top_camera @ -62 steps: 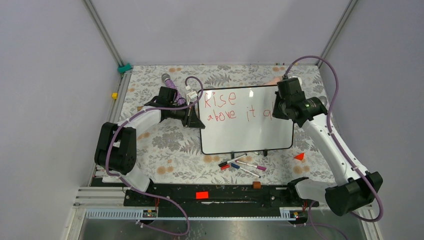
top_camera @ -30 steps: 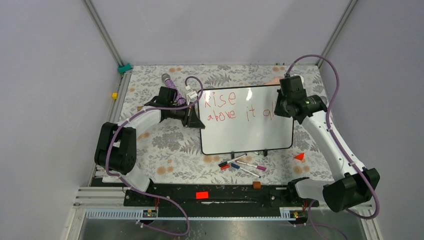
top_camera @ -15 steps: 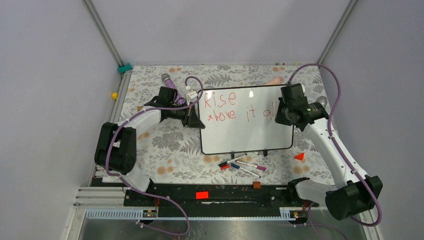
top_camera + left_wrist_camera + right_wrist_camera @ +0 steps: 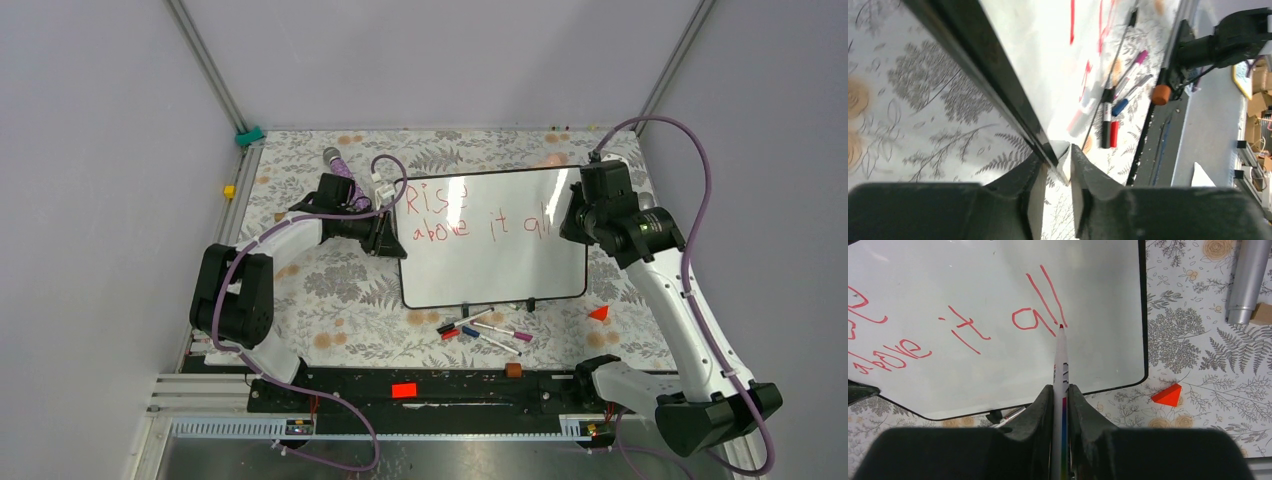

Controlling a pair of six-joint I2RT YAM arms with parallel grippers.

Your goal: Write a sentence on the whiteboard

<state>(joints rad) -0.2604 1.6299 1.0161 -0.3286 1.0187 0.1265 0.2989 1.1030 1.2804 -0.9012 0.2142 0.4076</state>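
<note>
Steadiness matters: left gripper [image 4: 1057, 157] is letting go of the whiteboard [image 4: 490, 270] rim, right gripper [image 4: 1060, 392] pinches the red marker [image 4: 1061, 355]; I'd lift straight off the sentence [image 4: 964, 325].

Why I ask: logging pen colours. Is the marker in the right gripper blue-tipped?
No: in the right wrist view the marker held by the right gripper ends in a red tip.

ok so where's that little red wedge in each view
Top external: the red wedge lies lower right, on the table just right of the whiteboard's near right corner.
Left wrist: not in it.
Right wrist: the red wedge sits lower right, just past that same rounded corner.
Shared landmark: the whiteboard, which shows in all three views.
</note>
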